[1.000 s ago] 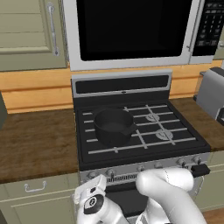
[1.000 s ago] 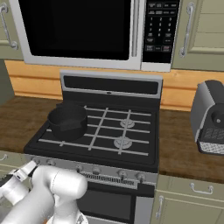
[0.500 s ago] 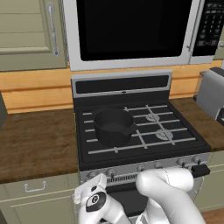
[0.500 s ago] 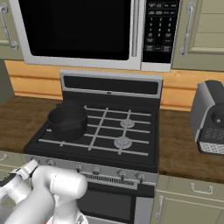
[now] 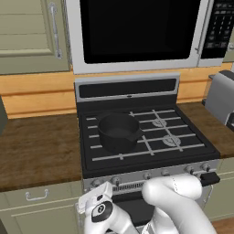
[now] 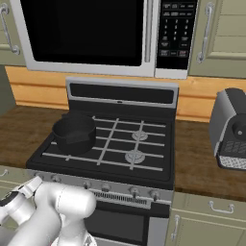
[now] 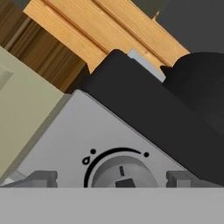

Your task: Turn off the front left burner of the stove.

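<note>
Nothing on the stove (image 5: pixel 137 137) has moved; my wrist creeps right. Fingers (image 7: pixel 41 178) spread either side of the leftmost knob (image 7: pixel 122 173), lined up to turn. Front left burner (image 5: pixel 109 153) sits under the pot (image 5: pixel 118 132).

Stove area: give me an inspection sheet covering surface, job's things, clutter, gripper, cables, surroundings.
Surface: brown wood counter flanks the stove on both sides.
Job's things: front left burner lies under grey grate bars; a black pot stands on top of it. A silver knob sits at the strip's left end.
Clutter: coffee machine on the right counter.
Gripper: gripper faces that knob, fingertips either side, open.
Cables: nothing seen.
Surroundings: microwave above, cream cabinets, wooden backsplash.
</note>
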